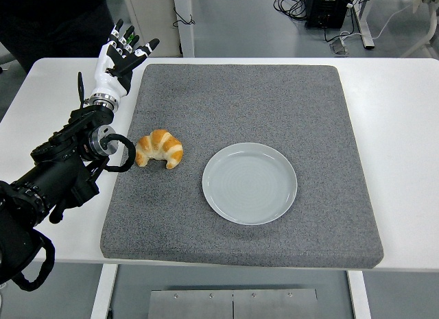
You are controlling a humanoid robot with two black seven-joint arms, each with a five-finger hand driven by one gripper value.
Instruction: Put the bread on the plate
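Observation:
A golden croissant point(160, 149) lies on the left part of the grey foam mat point(274, 99). A pale grey-blue plate point(250, 182) sits bare on the mat, to the croissant's right and slightly nearer. My left hand point(122, 51) is white with black fingertips and hovers over the mat's far left corner, well beyond the croissant. Its fingers are spread and hold nothing. The black left arm point(62, 161) runs in from the lower left, its wrist just left of the croissant. The right arm does not show.
The mat covers most of the white table point(405, 127). Beyond the table's far edge are a floor with cables and table legs point(329, 17), and a dark shape at the top left point(55, 17).

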